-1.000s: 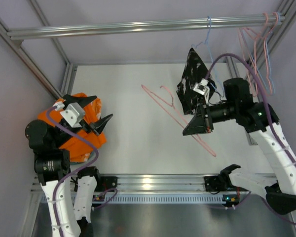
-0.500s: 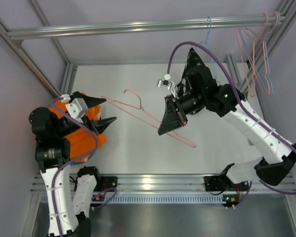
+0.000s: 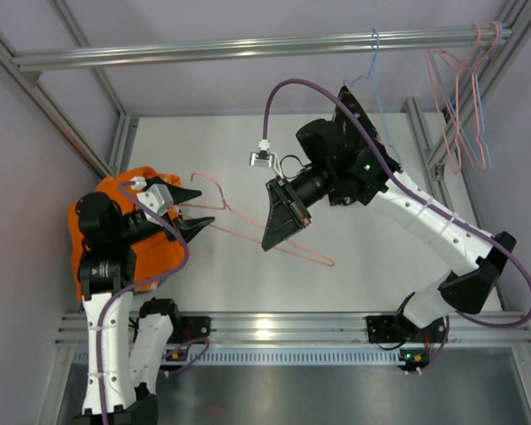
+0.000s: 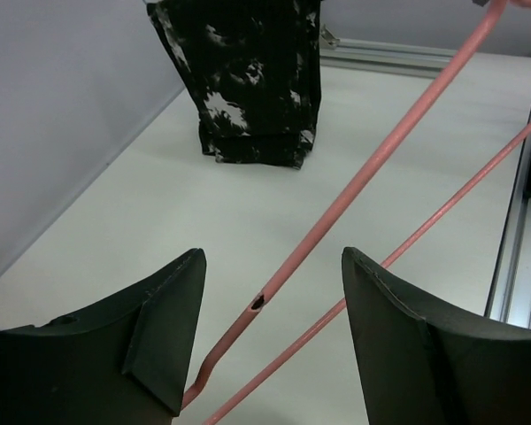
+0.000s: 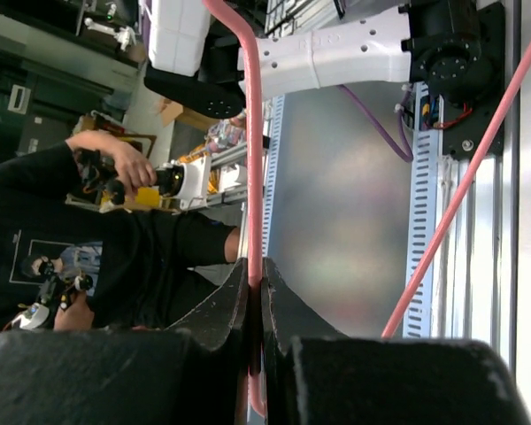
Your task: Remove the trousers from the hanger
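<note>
The pink hanger is bare and held over the table, one shoulder end to the left. My right gripper is shut on one of its wires, as the right wrist view shows with the jaws pressed on the pink wire. My left gripper is open, and two hanger wires run through the gap between its fingers without touching them. The orange trousers lie bunched at the table's left edge, under the left arm, apart from the hanger.
A black white-speckled garment hangs on a light blue hanger from the overhead rail, behind the right arm. Several spare hangers hang at the rail's right end. A person stands beyond the table's near edge.
My right arm has carried the hanger leftward across the table. One shoulder end now sits between the left gripper's open fingers. The left gripper has shifted slightly right.
</note>
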You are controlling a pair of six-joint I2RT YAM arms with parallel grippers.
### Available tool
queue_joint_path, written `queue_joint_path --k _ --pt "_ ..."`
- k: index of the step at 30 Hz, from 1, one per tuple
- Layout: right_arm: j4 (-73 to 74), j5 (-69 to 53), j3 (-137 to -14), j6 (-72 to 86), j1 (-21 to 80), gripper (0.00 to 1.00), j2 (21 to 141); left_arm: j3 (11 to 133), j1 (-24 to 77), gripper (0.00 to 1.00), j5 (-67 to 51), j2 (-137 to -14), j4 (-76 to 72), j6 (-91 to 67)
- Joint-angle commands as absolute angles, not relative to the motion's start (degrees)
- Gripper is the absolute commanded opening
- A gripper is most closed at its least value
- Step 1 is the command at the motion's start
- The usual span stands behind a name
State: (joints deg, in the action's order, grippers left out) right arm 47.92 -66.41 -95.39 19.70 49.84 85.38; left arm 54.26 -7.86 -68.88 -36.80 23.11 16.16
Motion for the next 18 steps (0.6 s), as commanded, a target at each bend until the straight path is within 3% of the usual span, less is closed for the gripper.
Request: queue_joint_path --k 1,7,11,12,14,15,18 --pt "43.86 -69.87 -99.23 21.18 51.33 0.0 86.57 51.07 -3.63 0.68 -64.46 -34.9 21.8 20.47" --pt "43.86 -70.05 -97.83 21.45 52.73 0.0 87.71 48.87 11.33 0.53 -50.97 -36.21 21.97 22.68" --pt "45.08 -67.68 -97.47 19.6 52.56 0.0 87.02 50.79 11.07 0.13 -50.01 -37.09 22.06 21.18" --pt "46.39 -65.15 -97.38 18.03 52.21 0.07 86.84 51.15 11.16 0.01 -49.4 -37.0 21.97 20.31" --pt "47.54 -62.24 -97.12 16.09 51.07 0.25 85.7 52.29 11.34 0.0 -48.52 -37.09 21.97 18.64" --pt "48.24 -58.66 -97.21 14.26 49.59 0.43 85.35 52.64 11.34 0.0 -47.82 -36.74 22.15 17.33" --pt "51.92 -50.66 -98.51 10.39 45.81 0.73 83.41 54.22 11.34 0.0 -47.38 -36.21 24.68 17.05"
